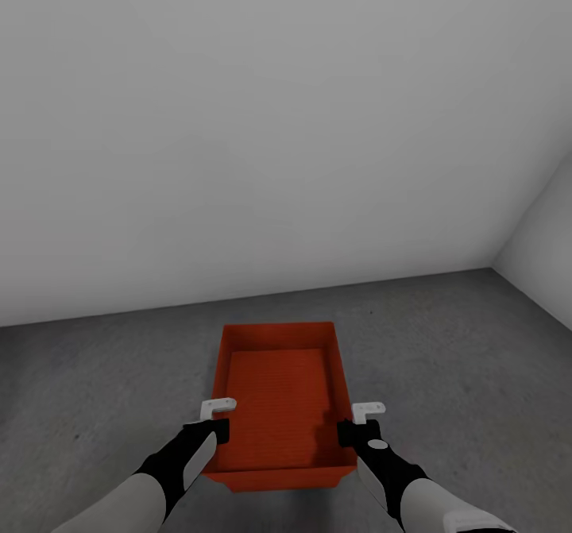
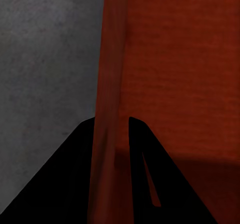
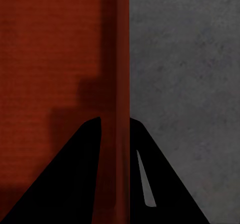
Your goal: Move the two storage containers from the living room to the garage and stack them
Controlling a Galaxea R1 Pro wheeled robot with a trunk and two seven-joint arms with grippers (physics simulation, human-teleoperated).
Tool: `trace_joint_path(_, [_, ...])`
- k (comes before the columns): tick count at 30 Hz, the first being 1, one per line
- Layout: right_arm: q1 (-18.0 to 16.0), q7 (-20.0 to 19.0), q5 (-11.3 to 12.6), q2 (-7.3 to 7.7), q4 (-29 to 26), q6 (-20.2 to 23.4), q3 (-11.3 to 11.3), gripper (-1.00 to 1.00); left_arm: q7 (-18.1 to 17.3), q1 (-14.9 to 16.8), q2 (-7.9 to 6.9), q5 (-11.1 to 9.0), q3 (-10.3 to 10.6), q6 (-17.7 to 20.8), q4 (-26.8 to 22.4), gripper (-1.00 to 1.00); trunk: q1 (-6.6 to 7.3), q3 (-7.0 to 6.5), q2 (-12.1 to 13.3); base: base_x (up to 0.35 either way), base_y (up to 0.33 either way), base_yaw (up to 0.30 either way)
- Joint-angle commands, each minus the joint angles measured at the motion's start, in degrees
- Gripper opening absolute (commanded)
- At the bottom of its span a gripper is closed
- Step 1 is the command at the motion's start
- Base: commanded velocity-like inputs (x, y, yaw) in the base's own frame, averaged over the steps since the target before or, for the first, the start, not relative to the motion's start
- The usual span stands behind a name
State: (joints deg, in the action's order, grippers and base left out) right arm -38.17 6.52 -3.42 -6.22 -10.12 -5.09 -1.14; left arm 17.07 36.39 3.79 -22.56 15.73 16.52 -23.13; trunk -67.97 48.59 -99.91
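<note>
Item: orange bin (image 1: 280, 394), one of two; open-topped, thin-walled, nothing inside. Location: garage, over the grey speckled floor (image 1: 445, 358), short of the white wall (image 1: 238, 120), near a corner at the right. Whether the bin is resting on the floor or held just above it cannot be told.

Grip, left: left gripper (image 1: 213, 420) is set on the bin's left long wall, toward the near end. In the left wrist view the wall (image 2: 107, 83) is seen running between the two dark fingers (image 2: 60, 184), one inside the bin and one outside, closed against it. Left gripper (image 2: 111, 149) is judged clamped on the wall.

Grip, right: right gripper (image 1: 359, 423) is set likewise on the right long wall, level with its partner. In the right wrist view the wall (image 3: 119, 83) is pinched between the fingers (image 3: 65, 184); right gripper (image 3: 115, 149) is judged clamped too.

Risks, as judged:
- Both holds are taken on thin edges near the close end, so the far end is unsupported; sagging or swivelling in the grips may result.
- If one grip is released before the other, the bin may be twisted or dragged askew.
- If released while above the floor, the bin may drop and land crooked, leaving a poor base for stacking.
- The wall and corner are near; further forward travel may cause the far end to be bumped.

Second bin: unplaced at this entry.
</note>
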Motion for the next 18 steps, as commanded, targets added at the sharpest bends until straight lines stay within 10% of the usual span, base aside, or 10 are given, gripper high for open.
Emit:
trace_joint_path(1, [0.02, 2.95, -0.19, 0.77, 0.19, -0.18, 0.08, -1.00, 0.78, 0.08, -0.09, 1.49, -2.11, -2.79, -0.24, -1.00, 0.01, 0.05, -0.02, 0.000, 0.000, 0.000])
trace_joint_path(18, [0.02, 2.98, -0.39, 0.77, 0.23, -0.18, 0.06, -1.00, 0.81, 0.08, -0.09, 1.55, -2.11, -2.81, -0.34, -1.00, 0.01, 0.05, -0.02, 0.000, 0.000, 0.000])
